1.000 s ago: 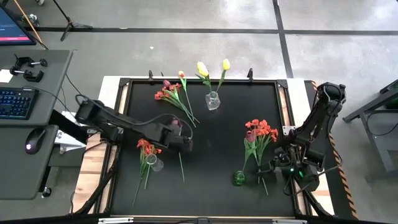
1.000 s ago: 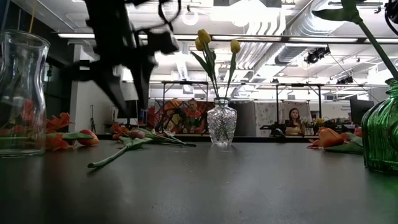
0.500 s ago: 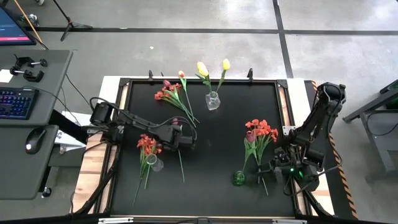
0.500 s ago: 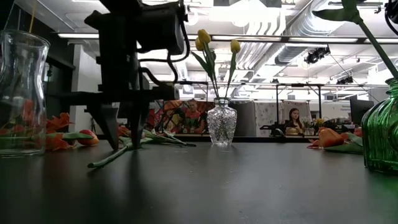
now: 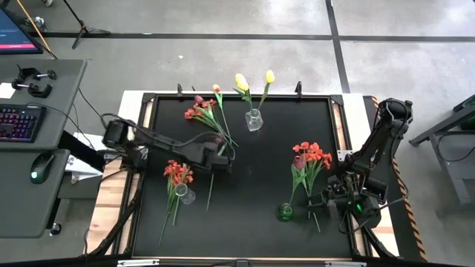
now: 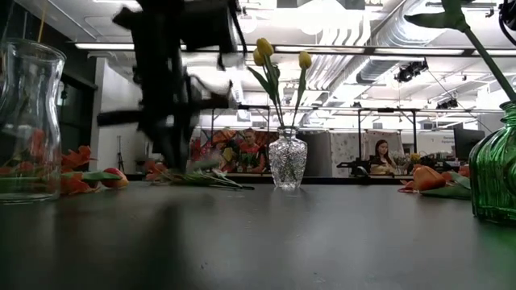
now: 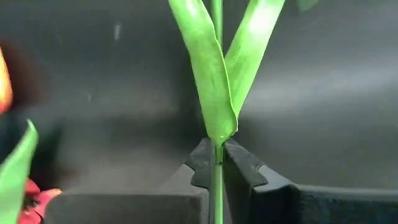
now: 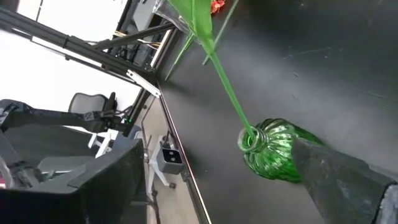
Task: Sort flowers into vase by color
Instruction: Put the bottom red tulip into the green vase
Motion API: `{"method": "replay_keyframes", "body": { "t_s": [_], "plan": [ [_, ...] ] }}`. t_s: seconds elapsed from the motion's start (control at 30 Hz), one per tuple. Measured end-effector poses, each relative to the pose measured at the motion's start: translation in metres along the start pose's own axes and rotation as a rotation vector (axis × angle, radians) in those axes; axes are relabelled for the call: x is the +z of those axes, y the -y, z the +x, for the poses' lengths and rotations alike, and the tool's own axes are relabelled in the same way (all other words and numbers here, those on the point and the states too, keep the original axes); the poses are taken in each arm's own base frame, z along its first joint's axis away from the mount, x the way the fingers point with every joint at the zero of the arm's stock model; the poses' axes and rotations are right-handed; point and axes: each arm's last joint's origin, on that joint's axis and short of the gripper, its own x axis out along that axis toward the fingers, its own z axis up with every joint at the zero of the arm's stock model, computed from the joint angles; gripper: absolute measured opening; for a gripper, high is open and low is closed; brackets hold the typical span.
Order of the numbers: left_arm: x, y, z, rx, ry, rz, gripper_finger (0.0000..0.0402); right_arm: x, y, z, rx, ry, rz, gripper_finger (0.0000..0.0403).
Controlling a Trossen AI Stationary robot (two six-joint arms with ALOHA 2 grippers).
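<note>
A tulip with a thin green stem (image 5: 208,191) and two long leaves (image 7: 217,74) is in my left gripper (image 5: 221,159), which is shut on it left of the table's middle; the gripper hides its head. Three yellow tulips stand in a clear vase (image 5: 254,120) at the far middle. Red-orange tulips lie by an empty clear vase (image 5: 185,194) at the near left. A green vase (image 5: 286,212) at the near right holds one stem. My right gripper (image 5: 324,199) waits open to the right of the green vase, one finger (image 8: 336,177) showing beside it. My left gripper pinches the stem (image 7: 216,163) between its two fingers, right at the point where the two leaves branch off. The fingers lie across the stem. The long free part of the stem (image 5: 207,202) trails from the gripper toward the table's near edge.
A loose bunch of red and maroon tulips (image 5: 204,113) lies at the far left, and a red bunch (image 5: 310,157) lies right of the middle. The black mat has a raised frame (image 5: 141,148). People sit far behind the table (image 6: 379,153).
My left gripper has come down with open fingers on either side of the stem lying on the table, shut on it, then risen and shifted a little toward the far edge. The stem has left its place on the table, and its near end has swung toward the left.
</note>
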Motion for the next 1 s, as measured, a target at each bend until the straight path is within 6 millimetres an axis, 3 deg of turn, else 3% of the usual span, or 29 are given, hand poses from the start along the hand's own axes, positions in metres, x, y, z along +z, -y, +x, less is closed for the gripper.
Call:
{"method": "replay_keyframes", "body": {
  "t_s": [0.13,0.27,0.37,0.47,0.63,0.8,1.0],
  "plan": [
    [0.014,-0.004,-0.05,-0.177,0.156,0.035,0.0004,0.0,0.0,0.0,0.001,0.0,0.001,0.0399],
    [0.022,-0.006,-0.116,-0.475,0.447,0.106,0.0002,0.0,0.0,0.0,0.0,0.001,-0.001,0.0399],
    [0.011,0.009,-0.158,-0.728,0.647,0.235,0.0001,0.001,0.0,0.002,-0.006,0.007,-0.004,0.0399],
    [-0.006,0.028,-0.18,-0.924,0.818,0.354,0.0001,0.003,-0.001,0.004,-0.01,0.019,0.021,0.0399],
    [-0.028,0.062,-0.172,-1.005,1.056,0.485,0.0001,0.008,-0.001,0.01,-0.026,0.05,0.037,0.0399],
    [-0.04,0.109,-0.151,-1.033,1.092,0.648,0.0,0.013,-0.002,0.009,-0.022,0.059,0.025,0.0399],
    [-0.049,0.154,-0.133,-1.215,1.086,0.559,0.0,0.028,-0.009,-0.002,0.032,0.058,0.009,0.0399]
  ]
}}
